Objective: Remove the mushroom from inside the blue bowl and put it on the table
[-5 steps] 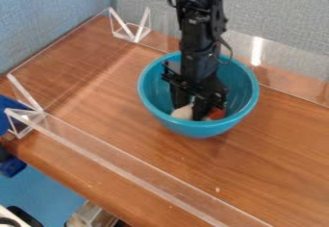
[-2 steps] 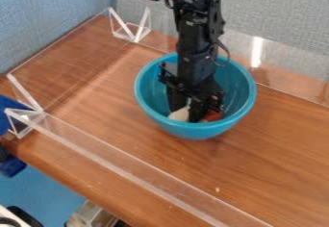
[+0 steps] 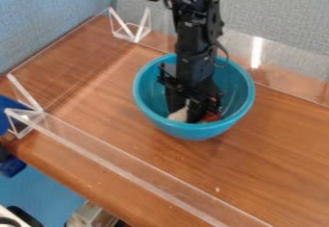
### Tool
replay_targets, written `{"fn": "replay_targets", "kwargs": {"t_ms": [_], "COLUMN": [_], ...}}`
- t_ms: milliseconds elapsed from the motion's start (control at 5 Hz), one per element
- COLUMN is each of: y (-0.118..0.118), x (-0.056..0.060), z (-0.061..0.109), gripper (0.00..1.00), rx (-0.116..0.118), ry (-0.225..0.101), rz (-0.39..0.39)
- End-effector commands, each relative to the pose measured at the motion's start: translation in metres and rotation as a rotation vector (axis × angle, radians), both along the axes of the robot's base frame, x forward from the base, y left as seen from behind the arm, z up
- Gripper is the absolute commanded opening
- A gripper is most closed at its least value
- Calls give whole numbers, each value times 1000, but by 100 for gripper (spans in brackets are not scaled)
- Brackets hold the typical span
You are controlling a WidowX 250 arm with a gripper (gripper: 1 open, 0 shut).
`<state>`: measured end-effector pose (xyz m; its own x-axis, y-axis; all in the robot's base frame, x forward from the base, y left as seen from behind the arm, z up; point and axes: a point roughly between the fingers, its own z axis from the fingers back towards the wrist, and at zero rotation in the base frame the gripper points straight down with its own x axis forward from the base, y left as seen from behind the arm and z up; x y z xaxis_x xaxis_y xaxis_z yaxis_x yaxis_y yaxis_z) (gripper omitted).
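Bowl (image 3: 152,113) is shifting slightly toward the pic's left since the earlier frame, w/ the gripper (image 3: 193,103) moving along. Wood table (image 3: 96,101) is showing a reddish-brown, shiny grain all round the bowl. Gray speckled wall is standing behind the bowl & a blue one left of it, meeting at a corner beyond it. Clear strips (image 3: 122,166) are edging the table in front of & behind the bowl; a white bracket (image 3: 133,26) is standing behind-left of it, another white bracket (image 3: 23,118) well left. Blue surface (image 3: 45,188) is lying past the table edge, front-left of the bowl. Bare wood is stretching left of the bowl & also front-right, giving moving room; back strip is running close behind. Gripper is reaching down inside the bowl, fingers partly hidden; can't tell if they're spread or pinching. Mushroom (image 3: 179,115) is lying in the bowl, nr the front wall, by the fingertips, partly covered.
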<state>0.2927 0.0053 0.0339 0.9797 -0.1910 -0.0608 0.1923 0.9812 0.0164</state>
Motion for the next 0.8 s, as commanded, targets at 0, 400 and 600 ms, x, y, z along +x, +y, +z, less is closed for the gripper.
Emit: {"fn": "replay_targets", "kwargs": {"t_ms": [0, 400, 600], "y": [-1, -6, -9], "x": [0, -2, -3], "z": [9, 8, 7], "gripper": [0, 0, 0], "rx": [6, 7, 7], "ry": [-24, -23, -22], "rz": [-12, -35, -48]}}
